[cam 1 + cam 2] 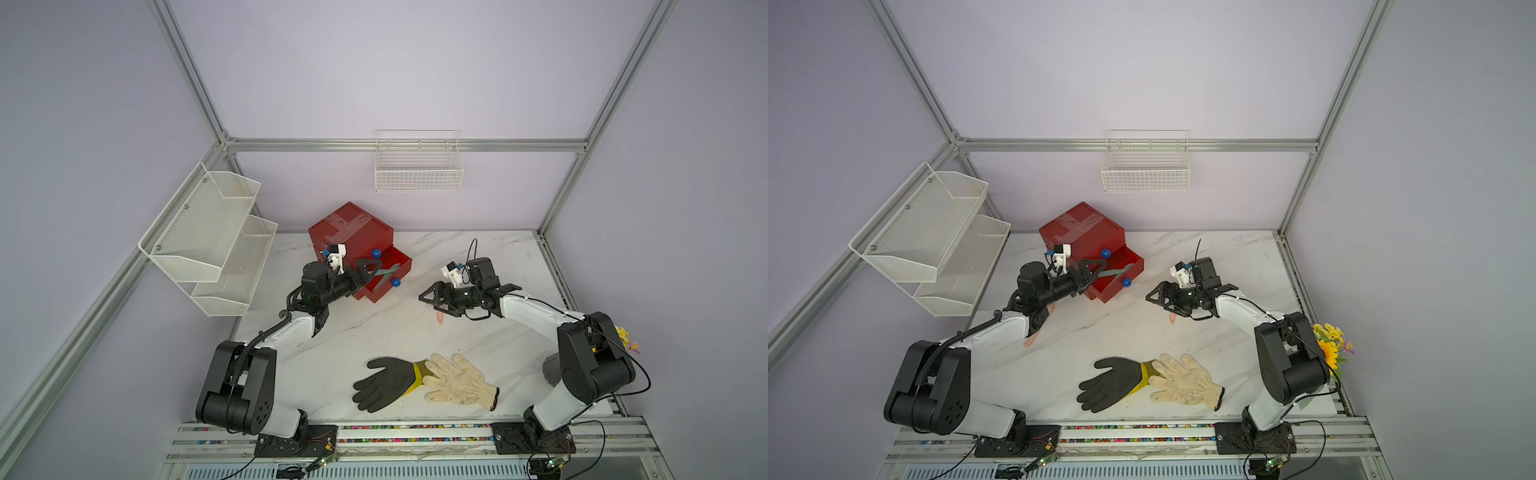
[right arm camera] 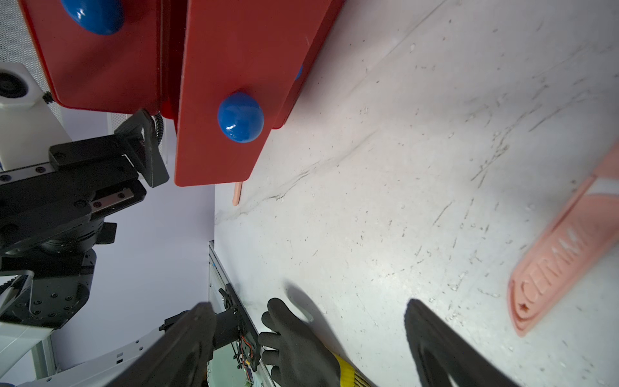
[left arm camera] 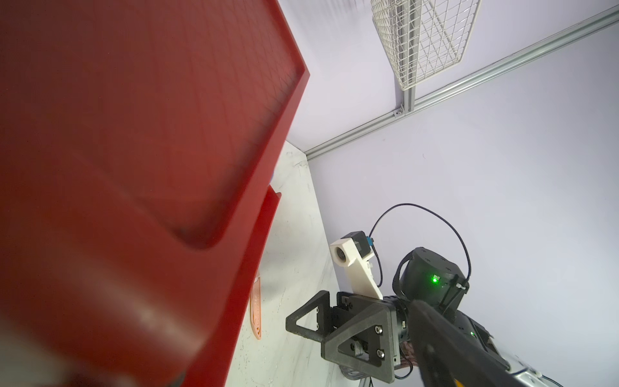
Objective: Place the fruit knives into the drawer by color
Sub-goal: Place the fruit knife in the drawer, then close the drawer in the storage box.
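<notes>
Just beneath the right claw point(image 1: 432, 302), whose jaws stand spread and empty, a salmon pink knife point(image 2: 562, 248) lies flat on the table point(image 1: 478, 257). I judge this pickup to be the step in hand: lower the fingertips to either side of the slim handle near mid-length and close right at the table surface, since so flat a thing may slip out. Opposite, the left claw point(image 1: 372, 273) hangs spread over the pulled-out middle drawer point(image 1: 405, 262) of the red cabinet point(image 1: 361, 232), with a teal knife point(image 1: 390, 271) lying inside by its fingertips; touching or not, I cannot tell. A second pink knife point(image 1: 1031, 341) peeks from under the left arm. No mint green knives show, and the shut drawers hide their contents.
</notes>
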Robot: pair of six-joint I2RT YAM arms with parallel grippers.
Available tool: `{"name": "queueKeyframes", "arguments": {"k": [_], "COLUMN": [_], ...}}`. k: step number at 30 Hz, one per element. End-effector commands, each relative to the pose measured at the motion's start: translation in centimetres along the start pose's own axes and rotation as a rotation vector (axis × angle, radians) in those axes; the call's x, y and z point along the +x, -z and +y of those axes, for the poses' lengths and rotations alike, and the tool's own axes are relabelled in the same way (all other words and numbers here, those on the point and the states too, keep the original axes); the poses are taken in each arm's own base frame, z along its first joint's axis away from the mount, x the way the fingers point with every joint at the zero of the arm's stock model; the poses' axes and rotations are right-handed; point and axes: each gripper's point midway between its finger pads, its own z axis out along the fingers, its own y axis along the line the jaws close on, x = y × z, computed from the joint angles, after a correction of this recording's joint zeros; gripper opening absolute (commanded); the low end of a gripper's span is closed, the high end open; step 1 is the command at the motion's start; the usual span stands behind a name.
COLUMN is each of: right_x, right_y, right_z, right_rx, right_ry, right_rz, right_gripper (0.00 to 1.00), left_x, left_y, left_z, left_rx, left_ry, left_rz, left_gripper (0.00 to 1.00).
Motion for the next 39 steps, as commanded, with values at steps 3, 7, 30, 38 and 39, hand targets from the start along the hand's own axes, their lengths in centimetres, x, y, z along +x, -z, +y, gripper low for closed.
{"name": "queueKeyframes", "arguments": {"k": [3,7,30,38,39], "right_x": [-1.0,-2.0,-8.4,-9.8,-9.9], "right_y": [-0.1,-0.3,-4.4,-9.5,-10.2], "right_z": [0.5,1.5,4.4,6.4,6.7], "right_rx": [-0.022,-0.071,-0.246,-0.293,-0.301], "right_ry": [0.003,-0.033,-0.156,-0.122,-0.125], "right_rz": [-0.025,-0.044,-0.065,-0.017,-0.011], "right_gripper": [0.92,0.75,0.0,0.0,0.0], "left_x": [-4.5,-7.9,-11.4,-11.3,-11.3], "left_y": [1.4,1.7,-5.2,-4.9,-4.9], "left_z": [-7.7,-10.2,3.2,4.8,4.8], "left_rx": [0.064,-0.056,-0.254,-0.253,-0.25], "left_ry": [-0.191,-0.291,-0.114,-0.058,-0.058], "left_rz": [-0.058,-0.066,0.115,0.114,0.116], "left_gripper": [1.0,0.98,0.0,0.0,0.0]}}
